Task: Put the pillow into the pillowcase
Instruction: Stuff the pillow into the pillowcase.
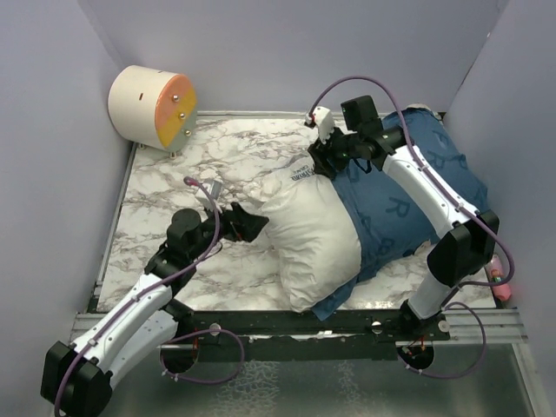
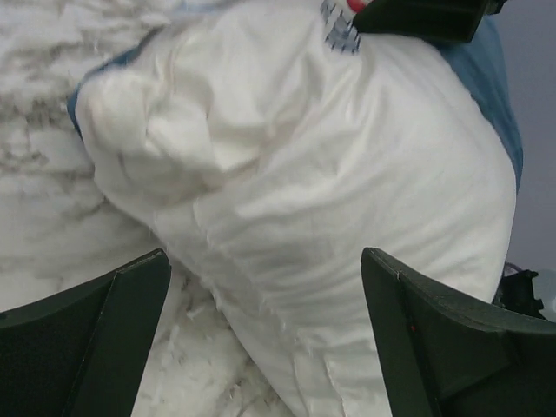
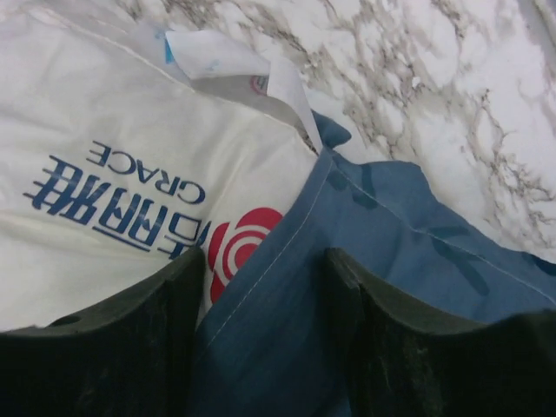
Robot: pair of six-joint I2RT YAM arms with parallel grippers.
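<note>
Cylinder (image 1: 152, 106) (far corner) beyond pillow (image 1: 308, 234)

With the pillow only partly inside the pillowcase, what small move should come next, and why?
Probably the right claw should close on the pillowcase hem lying between its fingers and draw it further over the pillow. About half of the pillow is uncovered, and the hem sits right at its printed label. The left claw is open beside the bare end, holding nothing.
</note>
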